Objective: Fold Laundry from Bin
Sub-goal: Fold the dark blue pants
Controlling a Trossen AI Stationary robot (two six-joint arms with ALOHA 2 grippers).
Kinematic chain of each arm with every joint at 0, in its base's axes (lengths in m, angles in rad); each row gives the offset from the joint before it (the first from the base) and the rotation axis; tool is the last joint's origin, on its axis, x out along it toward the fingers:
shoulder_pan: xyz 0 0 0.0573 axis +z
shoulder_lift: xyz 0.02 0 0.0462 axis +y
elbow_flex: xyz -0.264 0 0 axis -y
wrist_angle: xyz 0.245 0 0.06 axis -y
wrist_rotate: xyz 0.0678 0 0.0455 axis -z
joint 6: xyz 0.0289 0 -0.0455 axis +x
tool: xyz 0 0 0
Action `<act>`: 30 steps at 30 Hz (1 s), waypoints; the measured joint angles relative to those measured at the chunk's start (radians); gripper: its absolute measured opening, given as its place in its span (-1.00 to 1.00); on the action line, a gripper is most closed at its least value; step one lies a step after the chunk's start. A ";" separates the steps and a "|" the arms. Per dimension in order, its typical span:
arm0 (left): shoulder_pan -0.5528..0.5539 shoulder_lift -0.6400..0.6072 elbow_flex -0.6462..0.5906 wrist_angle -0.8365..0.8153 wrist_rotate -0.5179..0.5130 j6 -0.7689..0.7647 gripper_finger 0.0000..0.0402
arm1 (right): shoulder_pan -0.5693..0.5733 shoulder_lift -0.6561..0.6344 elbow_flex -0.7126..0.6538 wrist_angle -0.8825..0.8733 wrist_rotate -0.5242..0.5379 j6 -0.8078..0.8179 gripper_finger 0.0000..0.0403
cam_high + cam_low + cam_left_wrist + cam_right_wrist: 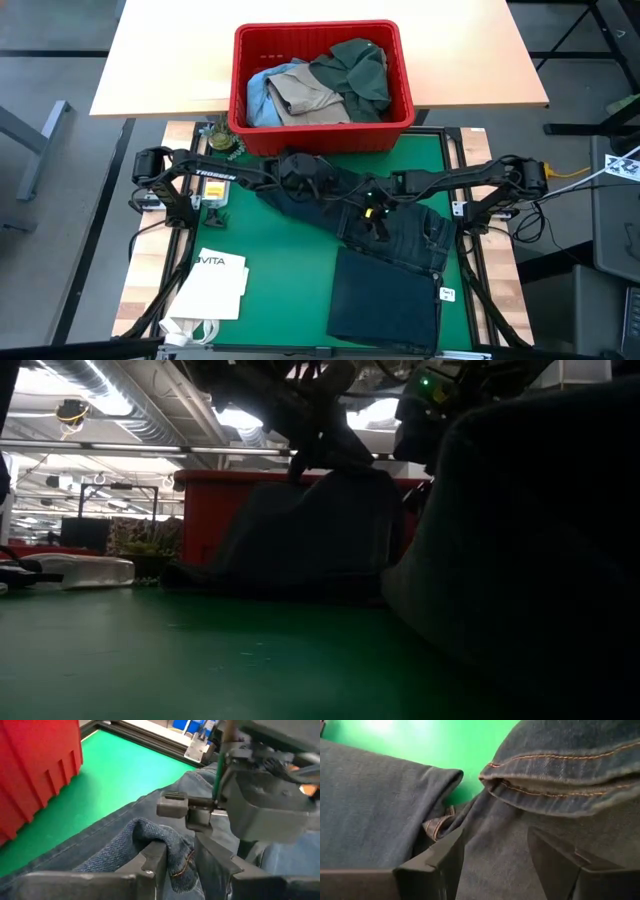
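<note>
Stretching across the green mat (270,250), the dark denim jeans (400,240) run on a slant from just in front of the red bin (322,85) down toward the mat's right near corner, where a flat folded section lies squared to the mat's edge. Their long axis goes from upper left to lower right in the high view.

The left gripper (180,857) sits at the upper-left end of the jeans, close to the bin's front wall. A raised fold of denim stands between its fingers (150,862), which are only slightly parted; whether they grip it or merely flank it, I cannot tell.

The right gripper (495,865) is down over the middle of the jeans, its fingers (440,862) spread wide with cloth lying flat between them and a rolled hem just beyond.

Inside the bin lie a dark green shirt (352,72), a khaki garment (305,95) and a light blue piece (262,92). A white paper bag (210,285) rests on the mat's left near side.
</note>
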 joint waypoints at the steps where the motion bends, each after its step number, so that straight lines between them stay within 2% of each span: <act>1: -0.002 0.000 0.000 0.000 0.000 0.017 -0.55 | 0.000 -0.002 0.000 0.000 0.000 -0.001 0.08; 7: -0.014 0.000 0.000 0.002 -0.090 0.026 -0.44 | 0.000 -0.030 0.000 -0.001 0.073 -0.006 0.08; 11: -0.009 0.000 0.000 0.007 -0.098 0.026 -0.33 | 0.000 -0.050 0.000 -0.008 0.111 -0.005 0.08; 15: -0.009 0.000 0.000 0.016 -0.078 0.024 -0.28 | 0.000 -0.083 0.000 -0.017 0.152 -0.003 0.08; 20: -0.009 0.000 0.001 0.024 -0.006 0.020 -0.30 | 0.000 -0.142 0.001 -0.049 0.315 0.001 0.08; 24: -0.010 0.000 0.002 0.028 0.000 0.019 -0.31 | 0.000 -0.168 0.001 -0.049 0.424 -0.001 0.08; 30: -0.007 -0.036 0.002 0.000 0.003 0.030 -0.32 | 0.001 -0.161 0.003 -0.029 0.464 -0.002 0.08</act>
